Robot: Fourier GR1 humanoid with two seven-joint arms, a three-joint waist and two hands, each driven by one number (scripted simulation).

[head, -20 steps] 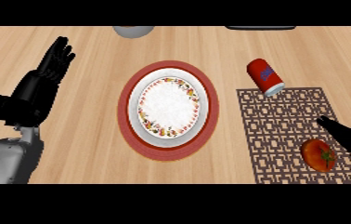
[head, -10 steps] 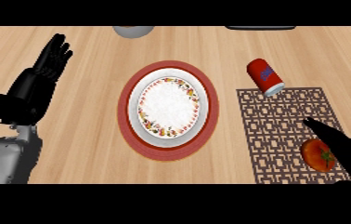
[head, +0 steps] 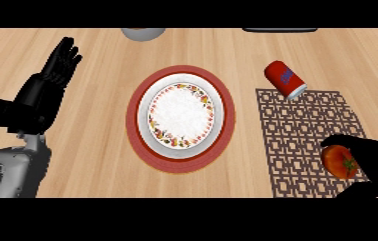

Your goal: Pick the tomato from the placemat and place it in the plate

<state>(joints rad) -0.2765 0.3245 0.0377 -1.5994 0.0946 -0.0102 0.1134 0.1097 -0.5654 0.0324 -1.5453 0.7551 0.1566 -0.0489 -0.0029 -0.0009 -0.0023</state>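
Step in hand: the grasp, first half of the job. Nothing lifted yet.

Tomato [head: 339, 163]: lies on the lattice placemat [head: 299, 135], close to its 4 o'clock corner, at the view's right edge.

Right hand [head: 356, 145]: curled round the tomato. One black part arches over the fruit's 12 o'clock side, another shows below it at 5 o'clock, and the red face between them is exposed toward 9 o'clock. I read this as a wrap already on the fruit, though I cannot confirm contact on the hidden far side.

Left hand [head: 50, 82]: spread, fingers up, resting at the view's 9 o'clock edge. No part in this step.

Plate [head: 145, 116]: white, flowered border, on a red round mat [head: 181, 167], near the middle of the wooden surface [head: 92, 140]. It holds nothing. From the tomato it lies toward 9 to 10 o'clock, well apart, with the placemat's width between.

Red can [head: 285, 78]: on its side, tilted, its lower end at the placemat's 12 o'clock edge, toward 11 o'clock from the tomato.

Next move, my judgement: raise the fruit straight up off the lattice, then carry it toward 9 to 10 o'clock. That line passes below the can, so it should not be disturbed. Release low over the plate's white centre, since a round fruit may roll.
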